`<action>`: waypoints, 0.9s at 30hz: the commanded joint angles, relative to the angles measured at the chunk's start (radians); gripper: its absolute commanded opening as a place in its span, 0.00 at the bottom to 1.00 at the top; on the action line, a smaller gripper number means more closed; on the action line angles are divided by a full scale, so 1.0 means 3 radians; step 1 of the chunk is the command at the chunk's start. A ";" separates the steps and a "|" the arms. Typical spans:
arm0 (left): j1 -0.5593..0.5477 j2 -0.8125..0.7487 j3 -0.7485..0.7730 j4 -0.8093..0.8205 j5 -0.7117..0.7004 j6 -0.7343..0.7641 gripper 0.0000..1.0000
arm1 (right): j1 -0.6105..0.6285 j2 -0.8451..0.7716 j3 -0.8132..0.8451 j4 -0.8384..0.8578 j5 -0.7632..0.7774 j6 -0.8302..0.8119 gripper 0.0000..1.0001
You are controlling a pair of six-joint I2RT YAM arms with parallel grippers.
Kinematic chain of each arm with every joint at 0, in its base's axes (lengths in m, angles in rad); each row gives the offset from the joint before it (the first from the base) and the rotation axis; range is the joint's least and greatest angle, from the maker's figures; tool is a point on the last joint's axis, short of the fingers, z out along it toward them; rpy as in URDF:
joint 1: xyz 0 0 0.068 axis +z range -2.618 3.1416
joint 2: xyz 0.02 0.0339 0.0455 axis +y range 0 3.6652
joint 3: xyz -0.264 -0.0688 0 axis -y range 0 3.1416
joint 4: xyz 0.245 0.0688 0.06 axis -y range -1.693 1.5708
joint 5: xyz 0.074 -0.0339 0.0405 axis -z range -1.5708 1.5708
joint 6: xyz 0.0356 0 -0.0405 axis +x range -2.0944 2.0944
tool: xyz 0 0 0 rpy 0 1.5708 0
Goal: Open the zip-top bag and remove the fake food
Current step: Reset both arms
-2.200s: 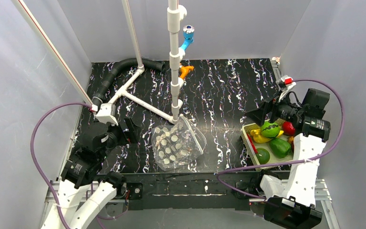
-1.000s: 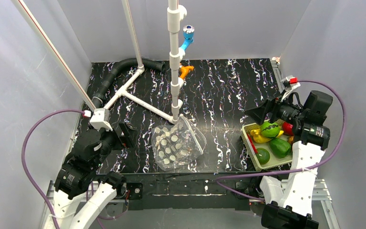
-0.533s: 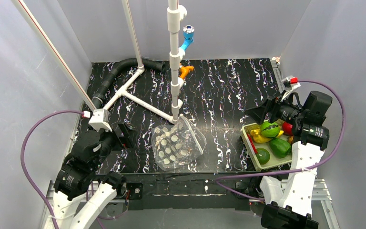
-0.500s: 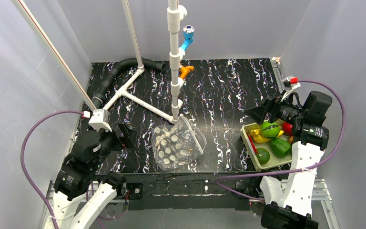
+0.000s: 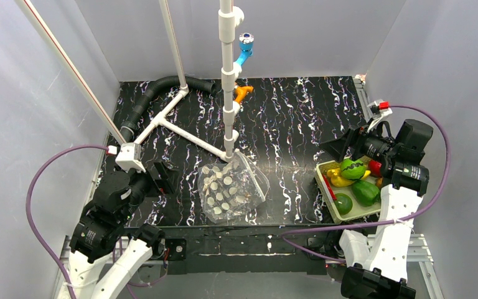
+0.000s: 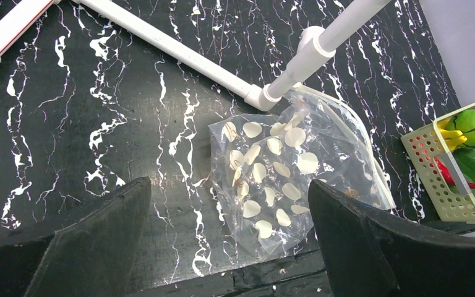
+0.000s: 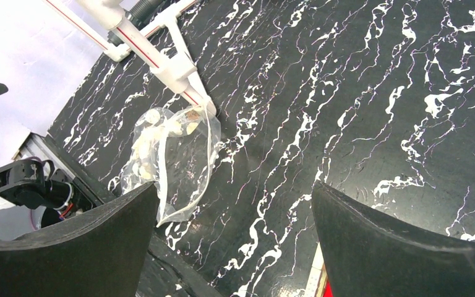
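The clear zip-top bag [image 5: 233, 190] with whitish dots lies flat near the table's front edge, its mouth gaping toward the back right; no coloured piece shows inside it. In the left wrist view the bag [image 6: 284, 179] touches the foot of a white pipe. The fake food [image 5: 355, 180], green, yellow and red pieces, sits in a pale mesh basket [image 5: 323, 190] at the right. My left gripper [image 5: 165, 176] hovers open left of the bag, empty. My right gripper [image 5: 342, 148] stands open behind the basket, empty. The bag [image 7: 173, 154] lies far left of its fingers.
A white PVC pipe frame [image 5: 226, 93] rises from the table just behind the bag, with a slanted bar [image 5: 187, 134] running left. A black hose [image 5: 155, 87] curves at the back left. Orange [image 5: 243, 92] and blue [image 5: 244, 47] fittings hang on the upright. Grey walls enclose three sides.
Since the earliest frame both arms have shifted only very slightly. Over the last second nothing has visibly moved.
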 commanded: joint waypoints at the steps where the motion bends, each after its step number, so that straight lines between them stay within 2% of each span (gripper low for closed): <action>1: 0.0011 -0.0032 -0.0001 -0.0028 0.0034 -0.0016 0.98 | -0.0010 -0.0047 -0.0025 0.0096 -0.0011 0.0051 0.99; 27: 0.0014 -0.0087 -0.0015 -0.0047 0.0013 -0.0017 0.99 | -0.0010 -0.0076 -0.0104 0.0182 -0.0018 0.0109 0.98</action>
